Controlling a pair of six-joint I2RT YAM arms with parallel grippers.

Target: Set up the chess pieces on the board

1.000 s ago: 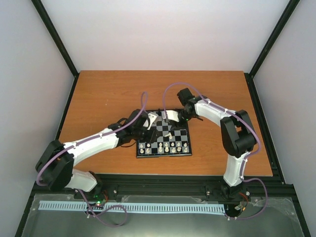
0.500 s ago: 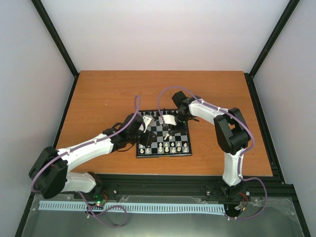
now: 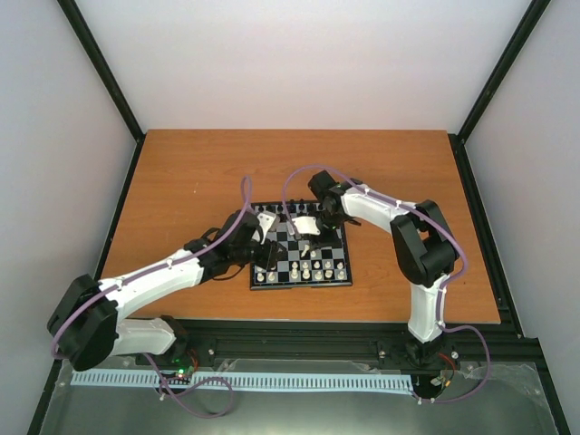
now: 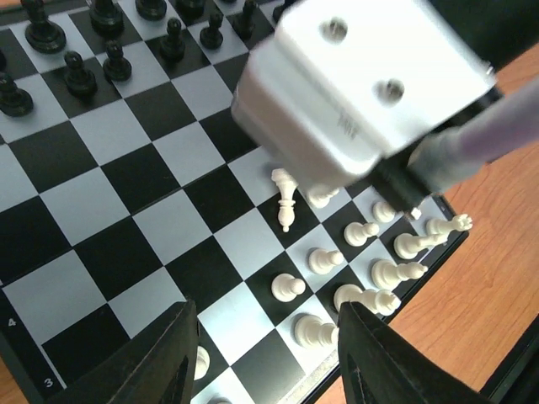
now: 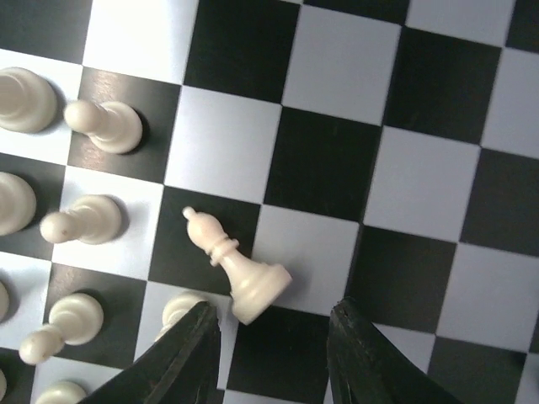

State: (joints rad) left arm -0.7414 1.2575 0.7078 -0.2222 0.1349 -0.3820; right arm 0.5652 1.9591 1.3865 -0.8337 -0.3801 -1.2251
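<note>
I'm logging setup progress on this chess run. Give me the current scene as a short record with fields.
board: chessboard on the wooden table
black: black pieces standing in the far rows
white: white pieces mostly standing in the near rows
stray: white bishop, apparently tipped over on a mid-board square
right arm: right gripper open, just above the bishop, not gripping it
left arm: left gripper open, empty, over the board

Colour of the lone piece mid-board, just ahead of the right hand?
The piece is cream-white. It shows best in the right wrist view.
</note>
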